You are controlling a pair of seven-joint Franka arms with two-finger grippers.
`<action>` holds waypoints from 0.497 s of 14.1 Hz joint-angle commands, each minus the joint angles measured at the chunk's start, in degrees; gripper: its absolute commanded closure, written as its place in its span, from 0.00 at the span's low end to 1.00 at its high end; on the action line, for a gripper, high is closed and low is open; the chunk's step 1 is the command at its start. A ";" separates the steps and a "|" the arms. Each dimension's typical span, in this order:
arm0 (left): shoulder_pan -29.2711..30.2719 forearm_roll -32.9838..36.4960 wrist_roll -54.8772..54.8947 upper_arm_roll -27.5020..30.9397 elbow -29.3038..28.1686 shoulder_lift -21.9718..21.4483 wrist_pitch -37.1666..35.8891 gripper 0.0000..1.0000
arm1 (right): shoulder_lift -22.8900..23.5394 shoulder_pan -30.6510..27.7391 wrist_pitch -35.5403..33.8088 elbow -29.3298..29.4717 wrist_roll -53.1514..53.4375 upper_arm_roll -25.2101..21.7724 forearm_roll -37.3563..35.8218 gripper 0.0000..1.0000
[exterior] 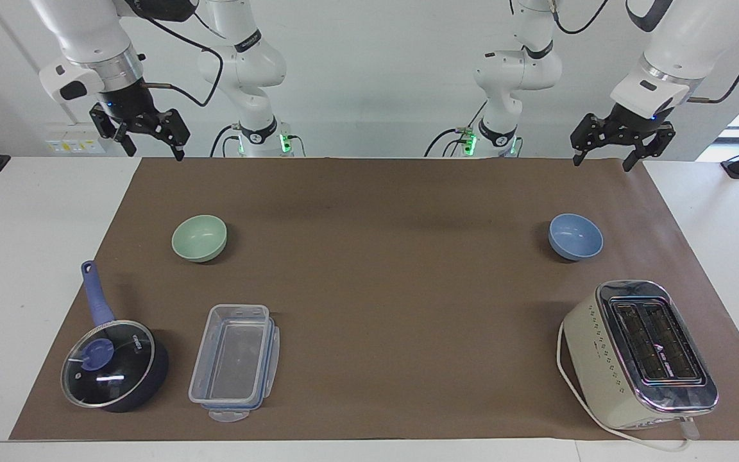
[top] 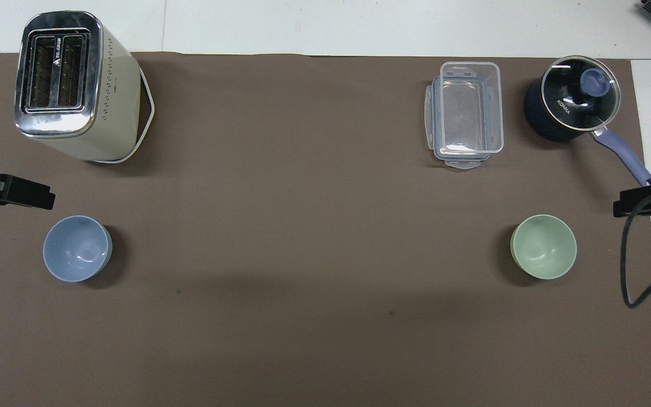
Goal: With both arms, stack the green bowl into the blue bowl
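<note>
The green bowl stands upright and empty on the brown mat toward the right arm's end; it also shows in the overhead view. The blue bowl stands upright and empty toward the left arm's end, about as near to the robots as the green bowl; it also shows in the overhead view. My right gripper hangs open and empty, raised over the mat's edge at the robots' end. My left gripper hangs open and empty, raised over the mat's other corner at the robots' end. Neither touches a bowl.
A dark blue lidded saucepan and a clear plastic container lie farther from the robots than the green bowl. A cream toaster stands farther out than the blue bowl. Bare mat lies between the two bowls.
</note>
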 commanded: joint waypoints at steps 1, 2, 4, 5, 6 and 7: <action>0.04 -0.50 0.08 0.20 -1.74 -1.41 0.97 0.00 | -0.94 -0.60 0.03 -0.93 0.57 0.59 0.33 0.00; 0.13 -0.59 0.08 0.20 -1.74 -1.41 0.97 0.00 | -0.94 -0.60 0.03 -0.93 0.57 0.59 0.33 0.00; 0.22 -0.67 0.08 0.20 -1.74 -1.32 0.97 0.00 | -0.94 -0.60 0.03 -0.93 0.57 0.59 0.33 0.00; 0.30 -0.67 0.08 0.20 -1.74 -1.41 0.97 0.00 | -0.94 -0.60 0.03 -0.93 0.65 0.59 0.33 0.00; 0.30 -0.67 0.08 0.20 -1.74 -1.41 0.97 0.00 | -0.94 -0.60 0.03 -0.93 0.57 0.59 0.33 0.00; 0.39 -0.67 0.08 0.20 -1.74 -1.41 0.97 0.00 | -0.94 -0.60 0.03 -0.93 0.65 0.59 0.33 0.00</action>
